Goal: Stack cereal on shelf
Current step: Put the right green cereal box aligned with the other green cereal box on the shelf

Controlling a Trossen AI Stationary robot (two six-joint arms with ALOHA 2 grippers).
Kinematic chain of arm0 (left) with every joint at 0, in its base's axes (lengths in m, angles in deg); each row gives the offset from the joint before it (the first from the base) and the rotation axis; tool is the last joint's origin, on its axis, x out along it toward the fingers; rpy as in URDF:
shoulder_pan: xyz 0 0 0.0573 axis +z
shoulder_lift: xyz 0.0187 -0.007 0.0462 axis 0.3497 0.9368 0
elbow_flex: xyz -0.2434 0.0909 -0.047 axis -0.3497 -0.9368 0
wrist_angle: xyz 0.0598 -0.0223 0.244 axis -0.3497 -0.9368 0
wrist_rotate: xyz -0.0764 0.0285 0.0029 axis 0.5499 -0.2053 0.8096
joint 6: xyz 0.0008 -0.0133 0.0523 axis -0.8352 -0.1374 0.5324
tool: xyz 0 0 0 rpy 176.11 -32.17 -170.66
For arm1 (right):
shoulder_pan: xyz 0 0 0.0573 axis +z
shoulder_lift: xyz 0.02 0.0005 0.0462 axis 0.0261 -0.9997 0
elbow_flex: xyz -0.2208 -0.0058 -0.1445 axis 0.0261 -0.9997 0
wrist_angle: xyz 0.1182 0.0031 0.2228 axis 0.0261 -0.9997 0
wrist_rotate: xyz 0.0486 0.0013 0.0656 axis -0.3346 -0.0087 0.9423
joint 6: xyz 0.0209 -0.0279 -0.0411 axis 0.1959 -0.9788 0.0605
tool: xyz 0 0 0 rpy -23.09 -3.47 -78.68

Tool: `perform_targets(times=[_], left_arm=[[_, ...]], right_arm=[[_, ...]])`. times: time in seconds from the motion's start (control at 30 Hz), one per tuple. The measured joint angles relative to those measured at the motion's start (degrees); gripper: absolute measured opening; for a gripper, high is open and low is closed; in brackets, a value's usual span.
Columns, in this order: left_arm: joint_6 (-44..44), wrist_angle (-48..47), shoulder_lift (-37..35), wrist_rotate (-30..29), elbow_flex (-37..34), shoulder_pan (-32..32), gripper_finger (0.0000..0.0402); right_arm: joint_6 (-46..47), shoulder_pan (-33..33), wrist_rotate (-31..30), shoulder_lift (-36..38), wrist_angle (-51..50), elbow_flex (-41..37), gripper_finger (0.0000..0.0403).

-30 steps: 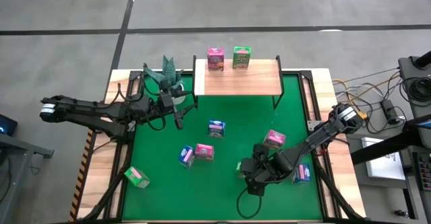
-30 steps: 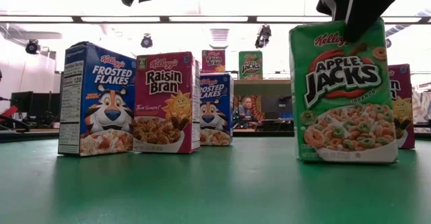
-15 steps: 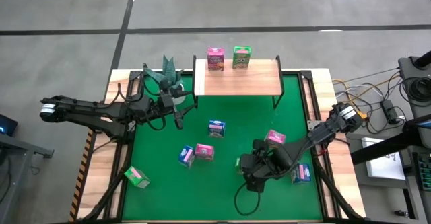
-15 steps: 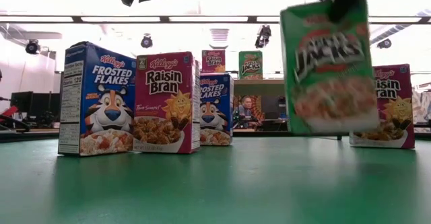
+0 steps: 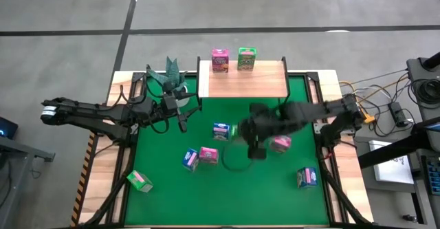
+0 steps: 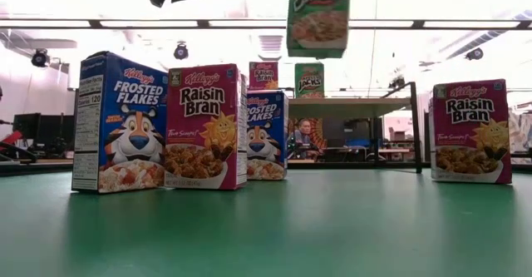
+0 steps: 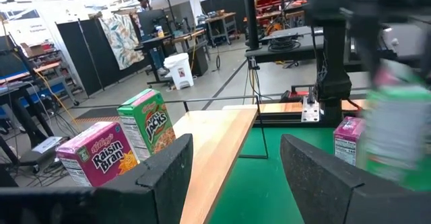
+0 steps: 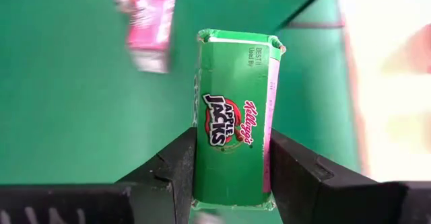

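Green Apple Jacks carton (image 8: 234, 120) clamped between the two fingers of the right end effector (image 5: 256, 134), carried high above the green mat (image 5: 165, 194) near the middle of the worktop (image 5: 345, 188); the low view shows the same carton hanging clear of the surface, and it appears blurred in the left wrist view. Pale wooden shelf (image 5: 247, 81) at the far edge, bearing a pink Raisin Bran carton (image 5: 220, 60) and a second green carton (image 5: 247, 58) side by side along its far edge, with most of the board bare. Left end effector (image 5: 182, 113) waits at the left, near the shelf's left post, its fingers standing wide and empty. Remaining cartons on the mat: a blue one (image 5: 221, 131) just beside the carried carton, a blue (image 5: 190, 160) and pink (image 5: 208, 155) pair touching, a pink one (image 5: 280, 144) partly under the right arm, a blue one (image 5: 307, 177) at near right, a green one (image 5: 139, 181) lying at near left. Judged risks: the grip sits on the carton's broad faces, so a fast swing could let it twist or slip; a low approach could catch the black end post (image 5: 283, 62) or the board's near edge; setting down too close to the shelved pair could topple them off the far side
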Motion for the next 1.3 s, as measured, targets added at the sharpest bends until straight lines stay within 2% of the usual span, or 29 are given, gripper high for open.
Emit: perform_targets(times=[0.33,0.6,0.7,0.9,1.3], left_arm=[[0.70,0.09,0.00,0.00,0.00,0.00,0.0207],[1.22,0.11,0.00,0.00,0.00,0.00,0.0207],[1.31,0.11,0.00,0.00,0.00,0.02,0.0207],[1.31,0.13,0.00,0.00,0.00,0.02,0.0207],[1.61,0.15,0.00,-0.02,0.00,0.02,0.0207]], right_arm=[[-24.04,-19.70,3.04,0.33,-1.88,7.11,0.0148],[-33.63,-38.60,17.73,0.33,2.97,4.34,0.0148],[-36.17,-43.49,20.26,0.31,3.38,2.93,0.0148],[-39.27,-48.30,20.52,0.31,4.76,1.12,0.0148],[-39.24,-48.26,21.46,0.24,7.89,-4.31,0.0151]])
